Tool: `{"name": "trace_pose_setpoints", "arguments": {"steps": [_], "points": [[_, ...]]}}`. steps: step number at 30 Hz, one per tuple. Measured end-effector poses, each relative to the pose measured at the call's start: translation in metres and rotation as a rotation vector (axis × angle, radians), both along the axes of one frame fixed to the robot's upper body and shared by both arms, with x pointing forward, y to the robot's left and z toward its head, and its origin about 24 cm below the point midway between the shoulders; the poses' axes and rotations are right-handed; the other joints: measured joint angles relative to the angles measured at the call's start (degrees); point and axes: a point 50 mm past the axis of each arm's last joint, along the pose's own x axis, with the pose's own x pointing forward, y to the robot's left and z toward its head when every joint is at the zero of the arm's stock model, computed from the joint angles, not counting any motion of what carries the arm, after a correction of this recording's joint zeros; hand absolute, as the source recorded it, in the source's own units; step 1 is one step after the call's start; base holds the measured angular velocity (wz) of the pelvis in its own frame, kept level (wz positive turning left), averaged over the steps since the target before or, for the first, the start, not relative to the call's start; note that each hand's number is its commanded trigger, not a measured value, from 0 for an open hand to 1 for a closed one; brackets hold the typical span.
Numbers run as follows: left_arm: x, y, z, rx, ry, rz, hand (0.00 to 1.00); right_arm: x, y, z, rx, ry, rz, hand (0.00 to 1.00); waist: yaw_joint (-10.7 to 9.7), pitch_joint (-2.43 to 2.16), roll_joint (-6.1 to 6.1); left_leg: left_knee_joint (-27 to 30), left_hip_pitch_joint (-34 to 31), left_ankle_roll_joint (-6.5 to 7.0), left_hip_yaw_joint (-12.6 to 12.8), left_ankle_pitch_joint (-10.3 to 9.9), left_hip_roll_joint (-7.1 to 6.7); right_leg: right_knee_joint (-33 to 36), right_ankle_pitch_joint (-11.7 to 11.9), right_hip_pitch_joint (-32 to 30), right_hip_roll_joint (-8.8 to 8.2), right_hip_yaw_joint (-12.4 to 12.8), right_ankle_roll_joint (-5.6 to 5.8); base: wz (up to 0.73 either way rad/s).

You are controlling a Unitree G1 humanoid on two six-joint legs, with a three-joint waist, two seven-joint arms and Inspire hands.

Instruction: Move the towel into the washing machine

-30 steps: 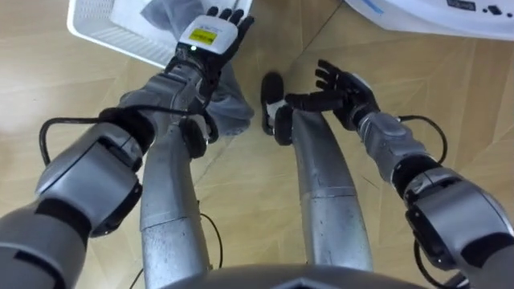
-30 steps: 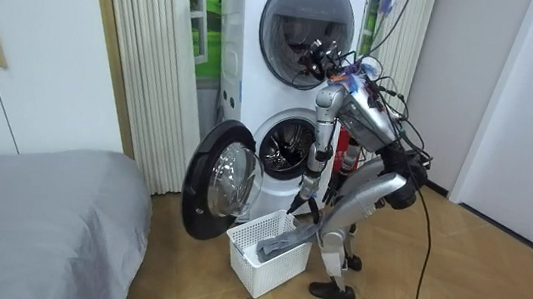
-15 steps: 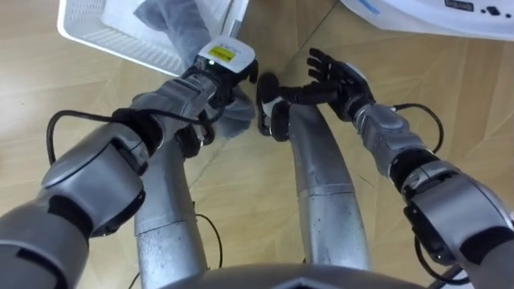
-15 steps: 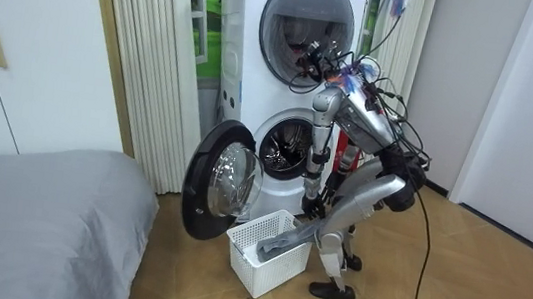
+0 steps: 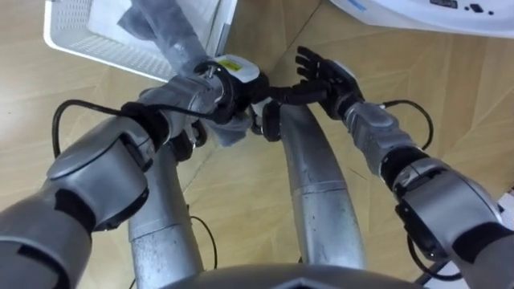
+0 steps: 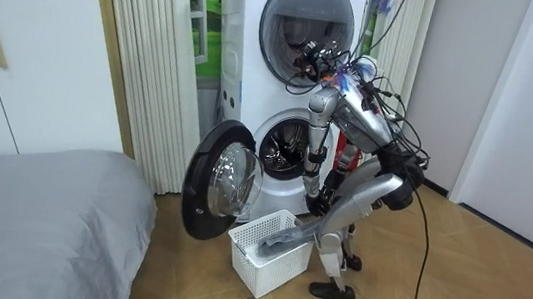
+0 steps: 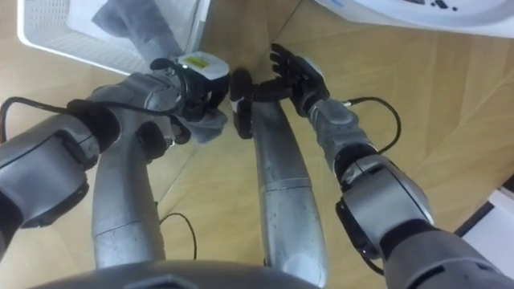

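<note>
Left eye view: the left hand (image 5: 229, 76) is at the middle of the picture, back turned up, with its fingers curled down round a fold of the grey towel (image 5: 170, 34). The cloth runs from that grasp up and to the left into the white basket (image 5: 104, 52), where most of it lies, and a bunched end hangs just below the hand. The right hand (image 5: 325, 72) is just beside the left, held wide with fingers spread and straight and holding nothing. Its thumb points toward the left hand, but whether the two touch cannot be told. Both hands hang over the wooden floor (image 5: 450, 104), above the robot's own legs, with the basket near on the left. In the room view the robot stands bent forward at the waist, right in front of the washer (image 6: 293, 92), with the basket on the floor at its feet. The lower drum's round door (image 6: 218, 179) is swung open toward the room view's left. A grey bed (image 6: 39, 204) lies well apart on that side.
</note>
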Motion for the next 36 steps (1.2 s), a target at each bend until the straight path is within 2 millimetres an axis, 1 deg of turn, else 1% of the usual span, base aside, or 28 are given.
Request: {"name": "trace_pose_setpoints", "arguments": {"steps": [7, 10, 11, 15, 17, 18, 20, 22, 24, 26, 28, 30, 31, 32, 33, 36], "points": [[-0.011, 0.005, -0.014, 0.011, 0.072, 0.018, 1.0, -0.018, -0.008, -0.019, -0.023, 0.078, -0.021, 0.0, -0.27, -0.05, -0.07, -1.89, 6.39, -0.01, 0.15, -0.01, 0.03, -2.18, 0.1, 6.52, 0.13, -0.18, 0.17, 0.0], [-0.017, 0.006, -0.021, 0.008, 0.091, 0.021, 1.0, -0.026, -0.013, -0.026, -0.018, 0.112, -0.04, 0.0, 0.2, -0.07, -0.01, -3.4, 10.2, -0.03, 0.44, -0.01, -0.16, -3.5, 0.21, 10.07, 0.12, -0.04, 0.37, 0.0], [-0.018, 0.005, -0.021, 0.003, 0.091, 0.02, 1.0, -0.029, -0.017, -0.028, -0.025, 0.12, -0.045, 0.0, 0.6, -0.14, 0.11, -4.08, 11.65, -0.04, 0.49, 0.0, -0.27, -4.14, 0.3, 11.44, 0.09, -0.04, 0.43, 0.0], [-0.016, 0.008, -0.019, -0.046, 0.08, 0.051, 1.0, -0.037, -0.028, -0.034, -0.046, 0.152, -0.052, 0.0, 1.02, -0.16, 0.25, -5.9, 16.08, -0.18, 0.47, 0.1, -0.65, -5.88, 0.44, 15.99, 0.14, -0.09, 0.69, 0.0], [-0.015, 0.01, -0.016, -0.116, 0.057, 0.084, 1.0, -0.047, -0.042, -0.04, -0.059, 0.177, -0.077, 0.0, 2.07, -0.26, 0.61, -7.38, 19.56, -0.29, 0.38, 0.18, -0.89, -7.55, 0.54, 19.68, 0.1, -0.35, 0.87, 0.0], [-0.014, 0.01, -0.015, -0.135, 0.047, 0.092, 1.0, -0.048, -0.045, -0.04, -0.062, 0.179, -0.085, 0.0, 2.48, -0.27, 0.78, -7.68, 20.37, -0.3, 0.33, 0.18, -0.89, -7.99, 0.56, 20.6, 0.13, -0.45, 0.91, 0.0], [-0.01, 0.013, -0.009, -0.193, -0.004, 0.115, 1.0, -0.053, -0.059, -0.041, -0.085, 0.191, -0.104, 0.0, 3.95, -0.35, 1.11, -8.92, 23.03, -0.33, 0.47, 0.2, -1.04, -9.23, 0.68, 23.25, 0.17, -0.43, 1.11, 0.0], [-0.009, 0.018, -0.005, -0.239, -0.048, 0.14, 1.0, -0.054, -0.063, -0.042, -0.088, 0.199, -0.117, 0.0, 4.32, -0.44, 1.63, -9.49, 24.57, -0.33, 0.41, 0.22, -1.04, -10.14, 0.75, 25.01, 0.19, -0.78, 1.23, 0.0], [-0.008, 0.021, -0.002, -0.287, -0.087, 0.165, 1.0, -0.056, -0.065, -0.043, -0.088, 0.204, -0.124, 0.0, 4.71, -0.49, 1.8, -10.01, 26.26, -0.33, 0.41, 0.22, -1.05, -10.81, 0.75, 26.83, 0.19, -0.94, 1.27, 0.02], [-0.006, 0.018, 0.004, -0.339, -0.14, 0.169, 1.0, -0.058, -0.068, -0.043, -0.088, 0.206, -0.144, 0.0, 5.58, -0.59, 2.24, -10.91, 27.7, -0.38, 0.25, 0.26, -1.13, -11.89, 0.83, 28.52, 0.23, -1.32, 1.41, 0.05], [-0.006, 0.017, 0.006, -0.369, -0.171, 0.173, 1.0, -0.059, -0.069, -0.044, -0.1, 0.21, -0.138, 0.0, 5.97, -0.6, 2.3, -11.55, 28.91, -0.4, 0.28, 0.37, -1.32, -12.34, 0.86, 29.68, 0.18, -1.33, 1.46, 0.04], [-0.009, 0.019, 0.004, -0.391, -0.184, 0.189, 1.0, -0.061, -0.068, -0.046, -0.105, 0.217, -0.128, 0.0, 6.21, -0.68, 2.46, -12.54, 30.46, -0.52, 0.23, 0.51, -1.48, -13.22, 0.87, 31.25, 0.11, -1.51, 1.49, 0.05], [-0.013, 0.02, 0.001, -0.402, -0.186, 0.202, 1.0, -0.064, -0.069, -0.048, -0.104, 0.23, -0.127, 0.0, 6.15, -0.74, 2.54, -13.44, 31.61, -0.61, 0.04, 0.74, -1.92, -13.66, 0.82, 32.32, 0.07, -1.68, 1.57, 0.13], [-0.015, 0.022, -0.003, -0.407, -0.181, 0.21, 1.0, -0.067, -0.068, -0.05, -0.105, 0.245, -0.126, 0.0, 6.22, -0.83, 2.69, -14.31, 32.5, -0.71, -0.11, 1.05, -2.06, -14.56, 0.83, 33.4, 0.08, -1.98, 1.57, 0.14], [-0.017, 0.022, -0.004, -0.411, -0.179, 0.216, 1.0, -0.069, -0.068, -0.051, -0.104, 0.255, -0.125, 0.0, 6.31, -0.83, 2.7, -14.68, 32.94, -0.8, -0.19, 1.13, -2.03, -15.07, 0.88, 33.91, 0.16, -2.15, 1.54, 0.09], [-0.029, 0.028, -0.018, -0.449, -0.144, 0.284, 1.0, -0.075, -0.065, -0.056, -0.107, 0.285, -0.105, 0.0, 6.61, -0.87, 2.66, -15.48, 35.15, -1.11, -0.27, 1.36, -1.93, -16.4, 1.19, 36.23, 0.16, -2.33, 1.61, -0.01]]}}
